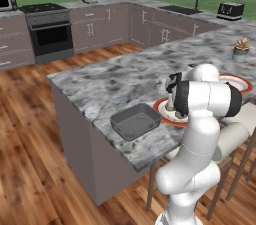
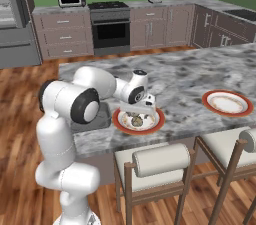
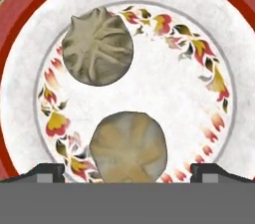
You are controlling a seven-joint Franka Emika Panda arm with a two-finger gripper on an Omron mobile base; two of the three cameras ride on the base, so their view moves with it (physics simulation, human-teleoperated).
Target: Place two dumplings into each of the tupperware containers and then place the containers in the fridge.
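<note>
Fingertips [image 3: 47,172] show as two dark tips at the bottom of your hand view, standing wide apart with nothing between them, so your gripper [image 2: 141,111] is open and empty. It hangs straight over the near plate [image 2: 119,120], which sits at the front edge of the island counter [image 2: 200,69], just above the stools [image 2: 160,161].

What the next move turns on is this: the nearer dumpling [image 3: 128,146] lies right in the gap between your fingertips, roughly centred, its lower part cut off by the bottom of the hand view. From here, I judge a plain descent along the gripper's own line would put the jaws on either side of it. It is round, so it has no long axis to square up to and the wrist roll matters little.

The farther dumpling [image 3: 97,46] sits a little beyond the first and off towards the left tip's side, apart from it and clear of the closing path, as far as you can tell.

The tupperware container [image 1: 135,120] stands just beside the plate, near the counter's front corner, on the arm's left. It looks empty. Only one container is plain in these views.

Farther along the front edge lies a second plate [image 2: 227,103], bare as far as you can see. Well beyond the counter, the fridge [image 2: 15,19] stands at the far left of the right base view.
</note>
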